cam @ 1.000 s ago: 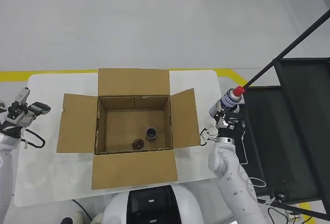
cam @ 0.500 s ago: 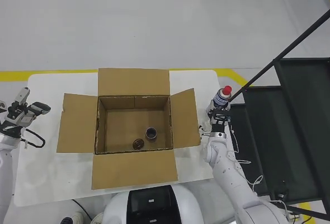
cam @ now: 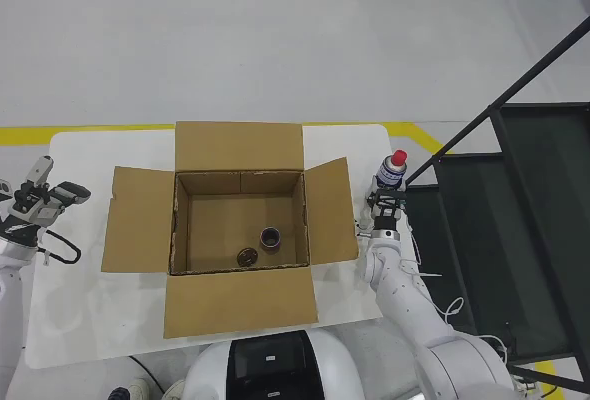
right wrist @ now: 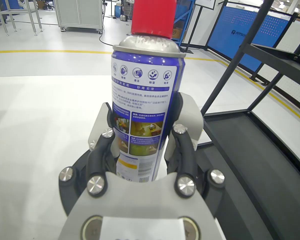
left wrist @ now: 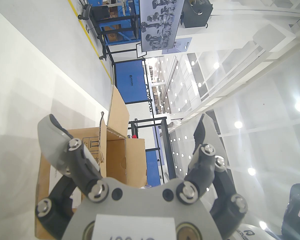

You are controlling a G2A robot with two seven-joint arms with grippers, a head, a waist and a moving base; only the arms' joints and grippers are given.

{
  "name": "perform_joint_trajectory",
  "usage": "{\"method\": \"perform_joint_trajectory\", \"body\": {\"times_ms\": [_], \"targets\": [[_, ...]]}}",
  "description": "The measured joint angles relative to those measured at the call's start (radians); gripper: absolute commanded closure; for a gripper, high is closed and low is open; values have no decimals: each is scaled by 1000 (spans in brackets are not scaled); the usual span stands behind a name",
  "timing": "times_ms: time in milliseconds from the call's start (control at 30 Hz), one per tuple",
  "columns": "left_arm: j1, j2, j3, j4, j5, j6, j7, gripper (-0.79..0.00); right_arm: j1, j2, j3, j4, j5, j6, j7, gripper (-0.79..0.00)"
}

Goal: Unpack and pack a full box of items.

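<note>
An open cardboard box (cam: 240, 215) sits in the middle of the white table (cam: 85, 320), all flaps folded out. Two small dark round items (cam: 271, 238) (cam: 246, 258) lie on its floor. Just right of the box's right flap, my right gripper (cam: 386, 205) is shut on a blue spray can with a red cap (cam: 390, 172); the can (right wrist: 146, 81) stands upright between the pads (right wrist: 190, 116). At the table's far left edge my left gripper (cam: 60, 190) is open with nothing in it (left wrist: 125, 136); the box (left wrist: 115, 151) lies beyond its fingers.
A black metal rack with shelves (cam: 535, 220) stands right of the table, close to the right arm, and its frame (right wrist: 242, 51) rises beside the can. A yellow floor line (cam: 75, 130) runs behind the table.
The right gripper has carried the spray can leftward, from over the rack's edge to the table's right side near the box flap. The left arm has kept still.
</note>
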Motion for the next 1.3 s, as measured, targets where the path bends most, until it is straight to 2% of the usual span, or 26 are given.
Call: {"method": "perform_joint_trajectory", "body": {"times_ms": [100,133,167,200,600,833,933,1033,1300], "targets": [[0,0,0,0,0,0,0,-785,11,-2,-1,21,6,-1,-7,0],[0,0,0,0,0,0,0,-785,14,-3,-2,27,7,-1,-9,-179],[0,0,0,0,0,0,0,-785,18,-4,-3,35,8,1,-13,-585],[0,0,0,0,0,0,0,-785,21,-4,-4,41,8,2,-14,-785],[0,0,0,0,0,0,0,-785,-21,-2,-9,21,-7,2,-63,-785],[0,0,0,0,0,0,0,-785,-112,4,-6,-110,-15,-21,-83,-785],[0,0,0,0,0,0,0,-785,-191,12,3,-234,-30,-15,-69,-785],[0,0,0,0,0,0,0,-785,-295,24,27,-417,-48,-18,-28,-785],[0,0,0,0,0,0,0,-785,-588,56,111,-959,-120,-28,247,-785]]}}
